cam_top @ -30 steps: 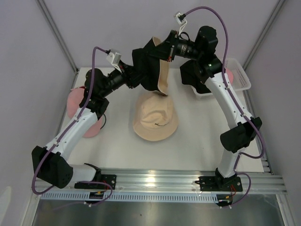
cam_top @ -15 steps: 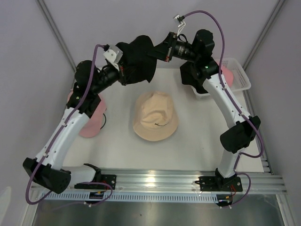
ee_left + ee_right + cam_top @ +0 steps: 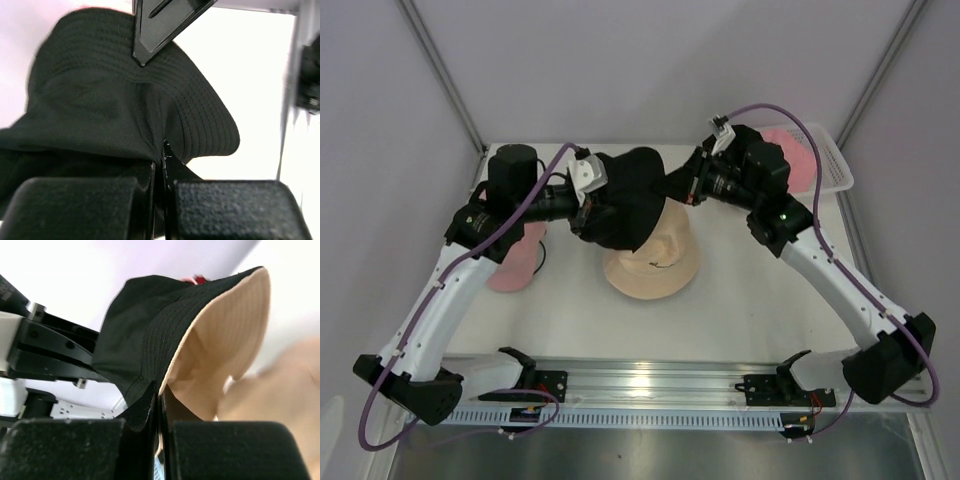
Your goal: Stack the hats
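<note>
Both pincers were clamped tight on the black bucket hat [image 3: 630, 195]. The left gripper [image 3: 159, 162] pinched its crown and the right gripper [image 3: 159, 395] its brim at 3 o'clock, holding it over the 12 o'clock edge of the tan bucket hat [image 3: 655, 272].

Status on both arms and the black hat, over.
Shut on black bucket hat: left gripper on crown, right gripper on brim. Hat held over tan bucket hat. No obstruction seen.

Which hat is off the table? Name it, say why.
The black bucket hat: the left gripper holds it by the crown and the right gripper by the brim above the tan bucket hat, which lies on the table.
</note>
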